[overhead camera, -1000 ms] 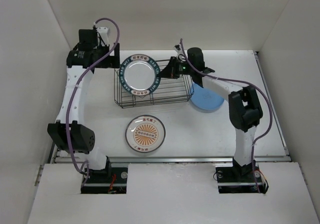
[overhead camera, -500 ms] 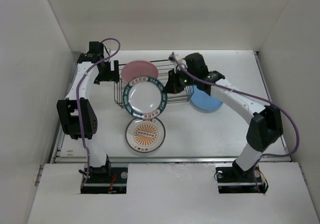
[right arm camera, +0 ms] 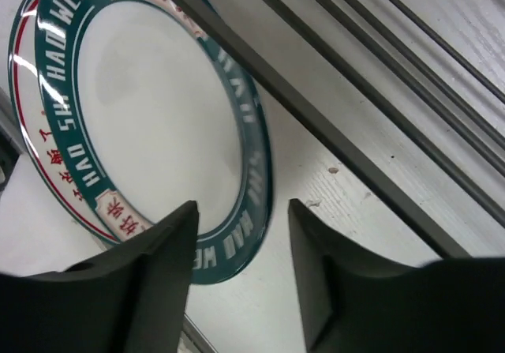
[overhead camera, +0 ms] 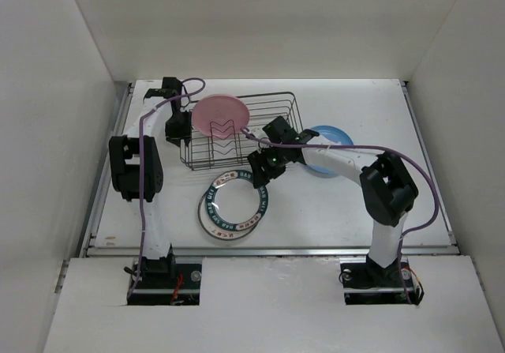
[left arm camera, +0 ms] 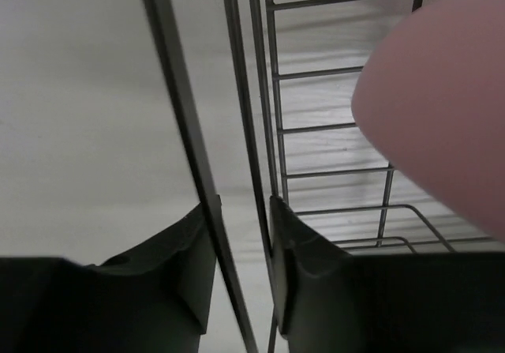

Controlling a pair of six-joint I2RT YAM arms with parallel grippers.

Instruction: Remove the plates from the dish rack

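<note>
The dark wire dish rack [overhead camera: 268, 136] stands at mid-table with a pink plate [overhead camera: 221, 116] upright in its left end. My left gripper [overhead camera: 180, 129] is at the rack's left wall. In the left wrist view its jaws [left arm camera: 241, 211] are shut on the rack's wires [left arm camera: 316, 73], and the pink plate [left arm camera: 442, 108] is on the right. The teal-rimmed lettered plate [overhead camera: 234, 203] lies flat in front of the rack, on top of another plate whose edge [overhead camera: 211, 220] shows. My right gripper [overhead camera: 263, 171] hovers open over the teal plate's rim [right arm camera: 252, 171], not touching it.
A blue plate [overhead camera: 331, 154] lies on the table right of the rack, partly under my right arm. White walls close in the table on the left, back and right. The rack's bottom wires [right arm camera: 339, 132] run just past my right fingers.
My right arm carried the teal-rimmed plate out of the rack, laid it on the plate in front and opened. My left gripper came down to the rack's left wall and closed on its wires.
</note>
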